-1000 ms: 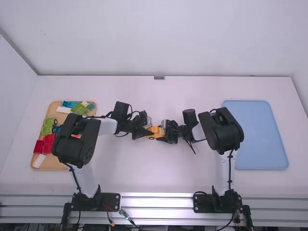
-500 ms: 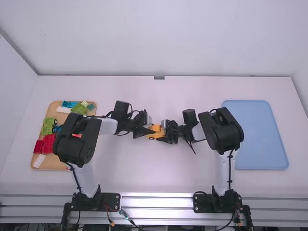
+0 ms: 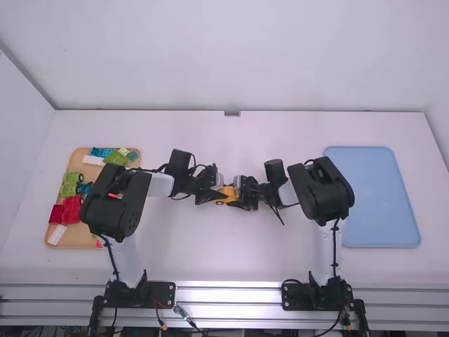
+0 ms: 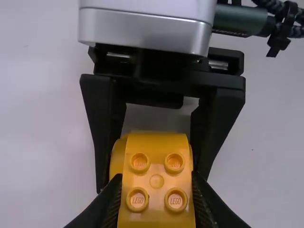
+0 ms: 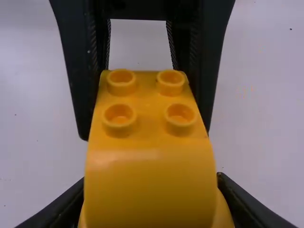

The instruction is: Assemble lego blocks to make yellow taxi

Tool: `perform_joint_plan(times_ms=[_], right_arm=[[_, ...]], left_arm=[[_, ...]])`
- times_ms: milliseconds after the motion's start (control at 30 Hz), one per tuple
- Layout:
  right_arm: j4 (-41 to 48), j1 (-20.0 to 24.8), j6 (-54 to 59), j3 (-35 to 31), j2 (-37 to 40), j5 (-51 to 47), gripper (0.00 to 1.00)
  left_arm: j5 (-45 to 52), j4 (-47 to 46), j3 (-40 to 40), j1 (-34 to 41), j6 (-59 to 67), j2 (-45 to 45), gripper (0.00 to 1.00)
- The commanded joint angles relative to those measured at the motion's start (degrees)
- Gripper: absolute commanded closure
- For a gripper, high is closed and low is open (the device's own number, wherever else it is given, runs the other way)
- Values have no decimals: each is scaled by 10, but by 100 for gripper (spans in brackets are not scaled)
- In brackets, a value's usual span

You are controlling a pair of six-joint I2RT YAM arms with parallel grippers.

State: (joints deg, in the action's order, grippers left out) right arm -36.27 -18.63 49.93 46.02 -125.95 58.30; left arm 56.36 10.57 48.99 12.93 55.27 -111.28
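- Work looks well along, as I judge it: the yellow plastic taxi body (image 3: 226,196) already has car shape, with a dark round wheel (image 3: 219,203) at its near side.
- It is held between the two arms, near the middle of the white tabletop (image 3: 280,260).
- The left gripper (image 4: 156,177) has its fingers closed on the studded part, one finger against each side.
- The right gripper (image 5: 151,180) faces it, its fingers pinching the smooth, rounded end.
- Four yellow round studs (image 5: 120,114) stand bare, so a further piece might go there; I cannot tell if every joint is fully seated.
- Probably left: press the parts home, let go and set the taxi down, perhaps on the light-blue plastic tray (image 3: 379,196).
- Red blocks (image 3: 71,208) and green blocks (image 3: 70,184) lie on the tan wooden tray (image 3: 77,241) and look like spares.
- Compared with the earlier frames, both elbows have shifted slightly, the left arm's rightward and the right arm's leftward; the taxi remains held from both ends.
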Motion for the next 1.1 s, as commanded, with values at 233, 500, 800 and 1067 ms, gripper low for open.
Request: perform_joint_plan(times_ms=[233, 500, 800, 1067], right_arm=[[7, -2, -4, 1, -14, -11, 47], [7, -2, -5, 6, -14, -10, 46], [7, -2, -6, 5, -14, -11, 46], [7, -2, -6, 5, -14, -11, 46]], left_arm=[[-48, -17, -12, 4, 16, -34, 98], [-67, -16, -33, 18, 61, -34, 98], [-140, 3, -21, 13, -20, -34, 98], [-155, -36, 3, 8, -19, -34, 98]])
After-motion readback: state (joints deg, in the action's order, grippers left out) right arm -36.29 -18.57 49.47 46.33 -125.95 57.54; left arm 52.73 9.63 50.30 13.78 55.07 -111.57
